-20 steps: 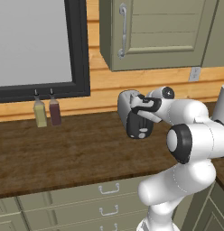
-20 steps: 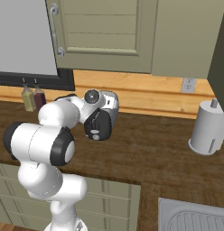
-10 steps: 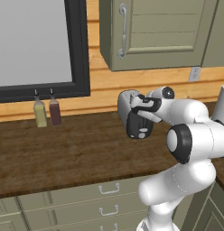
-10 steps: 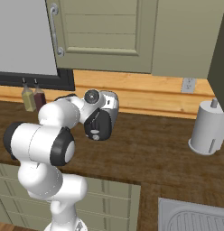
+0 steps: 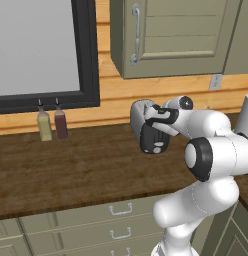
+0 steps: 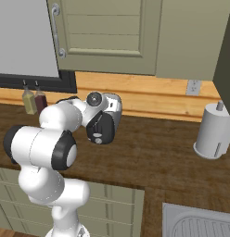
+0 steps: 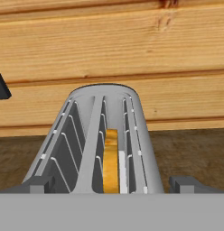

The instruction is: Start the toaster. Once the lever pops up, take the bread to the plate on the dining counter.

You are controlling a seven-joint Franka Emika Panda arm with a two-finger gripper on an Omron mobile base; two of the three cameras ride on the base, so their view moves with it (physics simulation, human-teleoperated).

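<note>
Toaster (image 5: 148, 131) sits on my wooden bench (image 5: 86, 170) against the plank wall, near centre in the left base view and just left of centre in the right base view (image 6: 106, 121), its black end panel turned toward me. On that panel I can make out the lever (image 5: 157, 148) low down, at about 6 o'clock on the panel face. My arm reaches across from 4 o'clock in the left base view, and the hand hangs directly over the toaster's top. In the hand view I look straight down the slots: bread (image 7: 111, 159) stands on edge in the slot right of the middle rib, sunk below the rim, showing an orange-tan crust. My fingers (image 7: 114, 184) are spread wide, released, one tip at each lower corner, straddling the toaster's width and gripping nothing. Two small bottles (image 5: 52, 124) stand at 9 o'clock from the toaster, by the wall under the dark window frame. Paper towel roll (image 6: 213, 130) stands at 3 o'clock, well apart.
</note>
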